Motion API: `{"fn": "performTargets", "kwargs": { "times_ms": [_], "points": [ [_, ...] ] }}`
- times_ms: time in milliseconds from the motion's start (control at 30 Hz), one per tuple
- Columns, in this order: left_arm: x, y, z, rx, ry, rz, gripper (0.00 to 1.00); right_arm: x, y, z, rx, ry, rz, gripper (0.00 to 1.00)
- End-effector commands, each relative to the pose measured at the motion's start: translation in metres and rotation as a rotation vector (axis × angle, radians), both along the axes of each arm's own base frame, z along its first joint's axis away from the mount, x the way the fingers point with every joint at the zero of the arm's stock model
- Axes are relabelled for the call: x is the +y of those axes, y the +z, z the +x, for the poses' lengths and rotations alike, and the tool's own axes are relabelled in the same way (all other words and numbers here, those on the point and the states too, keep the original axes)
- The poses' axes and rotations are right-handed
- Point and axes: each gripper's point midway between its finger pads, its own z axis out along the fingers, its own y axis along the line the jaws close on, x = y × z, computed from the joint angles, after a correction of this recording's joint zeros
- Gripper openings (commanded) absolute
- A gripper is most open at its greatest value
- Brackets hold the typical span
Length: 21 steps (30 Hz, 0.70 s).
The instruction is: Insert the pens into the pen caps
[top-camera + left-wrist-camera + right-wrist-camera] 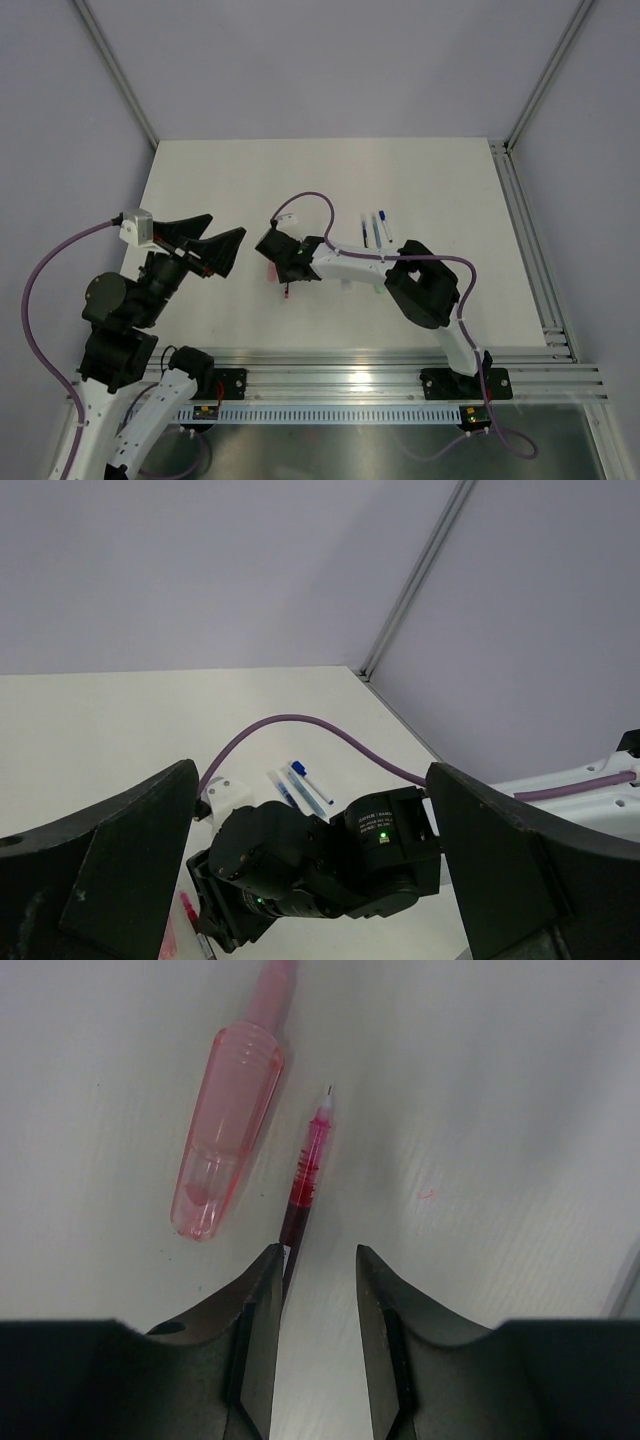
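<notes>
Surface (220, 180): white, flat, walled enclosure round it; arm bases at near edge.
Left arm (125, 300): near-left corner, folded up, raised off the surface, aimed right toward centre.
Right arm (425, 290): base near-right, forearm reaching left across the centre, wrist tilted down over the work spot.
Purple cable (312, 200): loops up from right arm's wrist, arcs back along the forearm.
Left end effector (228, 226): released, fingers spread wide, nothing between them; hangs left of the right wrist, well apart from any pen.
Right end effector (318, 1255): released, jaws apart w/ a clear gap, gripping nothing; low over the surface, tips at the rear end of the red pen.
Three pens (376, 230): side by side, roughly parallel, flat on surface centre-right, just far of right forearm; bluish and white, detail too small to tell.
Pink cap (225, 1130): translucent, lying flat at centre, wide end toward right end effector; just left of the red pen, not touching, uncapped.
Red pen (308, 1165): thin, flat on surface, tip pointing away from the jaws; rear end runs in by the left-hand finger in wrist view, contact can't be told.
Red mark (427, 1195): tiny smudge on surface, right of the red pen.
</notes>
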Motion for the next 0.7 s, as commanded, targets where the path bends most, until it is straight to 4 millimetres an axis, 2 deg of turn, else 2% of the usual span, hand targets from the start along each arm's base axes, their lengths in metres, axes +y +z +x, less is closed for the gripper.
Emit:
{"fn": "performTargets", "kwargs": {
  "times_ms": [0, 300, 467, 667],
  "points": [
    [0.002, 0.008, 0.005, -0.025, 0.018, 0.0, 0.99, 0.004, 0.008, 0.012, -0.048, -0.033, -0.016, 0.41],
    [-0.004, 0.003, 0.009, -0.003, -0.01, 0.001, 0.99, 0.005, -0.005, 0.015, -0.041, -0.039, -0.03, 0.39],
    [-0.008, 0.0, 0.012, 0.011, -0.026, 0.006, 0.99, -0.01, -0.017, 0.015, -0.039, -0.07, -0.064, 0.33],
    [-0.012, -0.003, 0.014, 0.029, -0.051, 0.007, 0.99, -0.027, -0.021, 0.015, -0.043, -0.091, -0.083, 0.27]
  ]
}}
